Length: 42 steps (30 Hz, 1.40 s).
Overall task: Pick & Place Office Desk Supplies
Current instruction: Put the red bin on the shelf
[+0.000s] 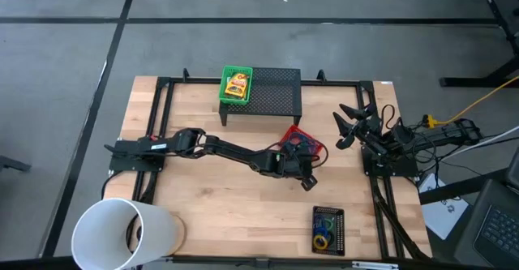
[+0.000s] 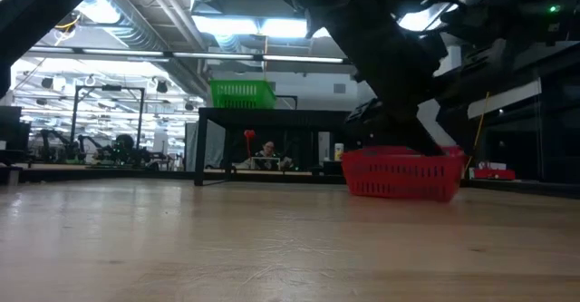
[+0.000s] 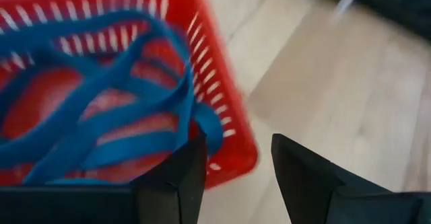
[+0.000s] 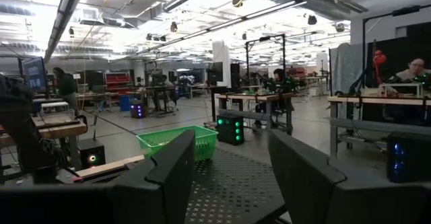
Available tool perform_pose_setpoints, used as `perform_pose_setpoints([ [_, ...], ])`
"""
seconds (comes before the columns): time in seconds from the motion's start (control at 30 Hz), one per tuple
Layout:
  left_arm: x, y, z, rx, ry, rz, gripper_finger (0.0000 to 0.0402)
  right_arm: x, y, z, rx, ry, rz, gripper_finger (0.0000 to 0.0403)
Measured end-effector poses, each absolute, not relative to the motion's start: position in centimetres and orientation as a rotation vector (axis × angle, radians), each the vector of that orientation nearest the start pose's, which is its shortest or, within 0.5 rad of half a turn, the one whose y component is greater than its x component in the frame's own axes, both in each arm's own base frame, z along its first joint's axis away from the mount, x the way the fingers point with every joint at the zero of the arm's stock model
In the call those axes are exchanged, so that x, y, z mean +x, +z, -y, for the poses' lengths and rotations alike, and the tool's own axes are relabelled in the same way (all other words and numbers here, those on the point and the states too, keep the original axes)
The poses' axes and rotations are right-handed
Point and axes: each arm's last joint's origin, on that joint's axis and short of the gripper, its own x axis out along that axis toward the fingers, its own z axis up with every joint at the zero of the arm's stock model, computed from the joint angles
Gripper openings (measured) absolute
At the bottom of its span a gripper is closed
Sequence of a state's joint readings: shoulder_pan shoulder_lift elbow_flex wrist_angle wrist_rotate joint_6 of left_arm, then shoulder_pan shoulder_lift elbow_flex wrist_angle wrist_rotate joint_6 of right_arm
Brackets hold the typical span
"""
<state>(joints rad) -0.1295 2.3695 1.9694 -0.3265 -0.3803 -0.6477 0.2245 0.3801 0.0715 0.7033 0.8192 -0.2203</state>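
Note:
A blue cord bundle lies loose inside the red mesh tray, which stands on the table right of centre. My left gripper is open and empty, hovering just off the tray's near corner. A yellow crayon box lies in the green tray on top of the black mesh stand. Rubber-band rings lie in the black tray near the table's near edge. My right gripper is open and empty, held up at the table's right side.
A big white cylinder stands upright at the table's near left corner. In the low view the red tray stands under the dark left arm, with the green tray on the stand behind. Bare wood lies across the table's middle and left.

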Motion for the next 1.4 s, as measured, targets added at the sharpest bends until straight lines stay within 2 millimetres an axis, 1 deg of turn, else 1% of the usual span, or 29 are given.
perform_pose_setpoints([
  [0.17,51.8,17.7,5.7,-0.418,0.473,-0.707,0.0157,10.9,21.8,-0.3,-0.012,-0.62,0.28,0.0189],
  [0.37,51.6,17.4,5.7,-0.405,0.477,-0.742,0.0123,10.9,21.8,-0.3,-0.016,-0.621,0.279,0.0189],
  [0.47,51.4,17.3,5.6,-0.402,0.449,-0.784,0.0108,10.9,21.8,-0.3,-0.016,-0.621,0.279,0.0189],
  [0.57,51.1,17.0,5.5,-0.379,0.458,-0.831,0.0088,10.9,21.8,-0.3,-0.019,-0.621,0.278,0.0189],
  [0.67,50.6,17.6,5.5,-0.357,0.462,-0.858,0.006,10.9,21.8,-0.3,-0.036,-0.624,0.272,0.0189],
  [0.77,50.1,19.3,5.4,-0.325,0.446,-0.855,0.0029,10.9,21.8,-0.3,-0.036,-0.624,0.276,0.0189],
  [0.83,49.6,20.8,5.4,-0.306,0.431,-0.844,0.0011,10.9,21.8,-0.3,-0.035,-0.625,0.277,0.0189],
  [0.97,48.5,23.0,5.1,-0.287,0.404,-0.869,0.0008,10.9,21.9,-0.3,-0.033,-0.625,0.279,0.0189],
  [1.07,47.8,23.9,4.8,-0.298,0.356,-0.912,0.0007,10.9,21.9,-0.3,-0.025,-0.618,0.284,0.0189],
  [1.13,47.4,24.2,4.9,-0.313,0.321,-0.955,0.0004,10.9,21.9,-0.4,-0.014,-0.602,0.294,0.0189],
  [1.23,46.6,23.8,5.0,-0.325,0.286,-1.053,0.0005,10.9,21.9,-0.4,-0.012,-0.585,0.301,0.0189],
  [1.4,45.1,23.1,6.1,-0.335,0.272,-1.224,0.0003,10.9,21.9,-0.4,-0.013,-0.577,0.303,0.0189],
])
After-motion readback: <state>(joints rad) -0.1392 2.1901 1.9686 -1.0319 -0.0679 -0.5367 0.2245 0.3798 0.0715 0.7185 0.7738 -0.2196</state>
